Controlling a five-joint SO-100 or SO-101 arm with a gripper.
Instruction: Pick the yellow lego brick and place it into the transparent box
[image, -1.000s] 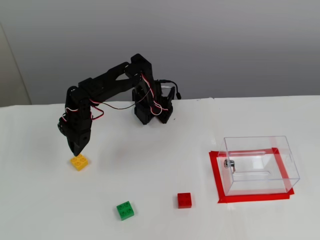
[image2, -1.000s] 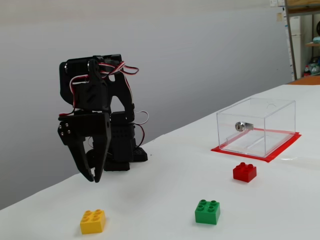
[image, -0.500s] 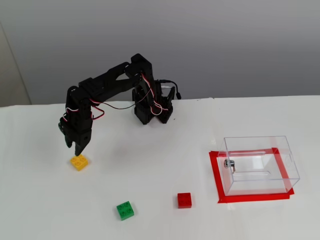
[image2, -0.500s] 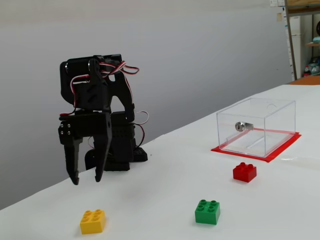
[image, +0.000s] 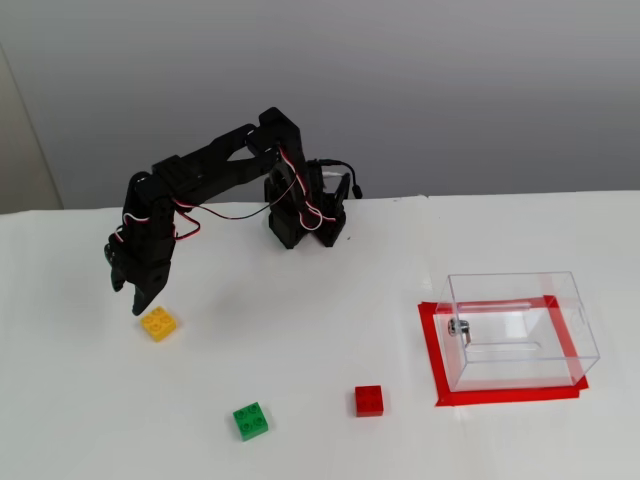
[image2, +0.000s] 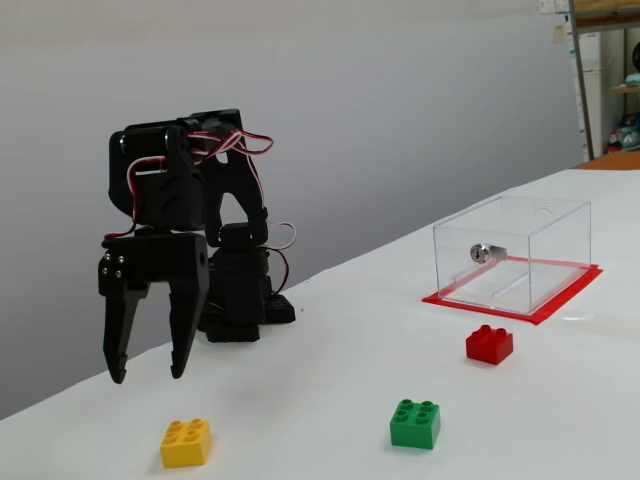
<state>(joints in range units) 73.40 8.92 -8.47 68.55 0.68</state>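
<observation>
The yellow lego brick (image: 159, 323) (image2: 186, 442) lies flat on the white table at the left, studs up. My black gripper (image: 127, 296) (image2: 148, 376) hangs open just above and behind it, fingers pointing down, nothing between them and not touching the brick. The transparent box (image: 520, 328) (image2: 513, 253) stands far to the right on a red taped rectangle, with a small metal fitting on one wall. Nothing lies inside it.
A green brick (image: 250, 420) (image2: 415, 423) and a red brick (image: 368, 400) (image2: 489, 343) lie on the table between the yellow brick and the box. The arm's base (image: 305, 215) stands at the back edge near a grey wall.
The gripper went from shut to open over the second. It also shifted slightly left and toward the camera of the low fixed view, a bit off to the left of the yellow brick.
</observation>
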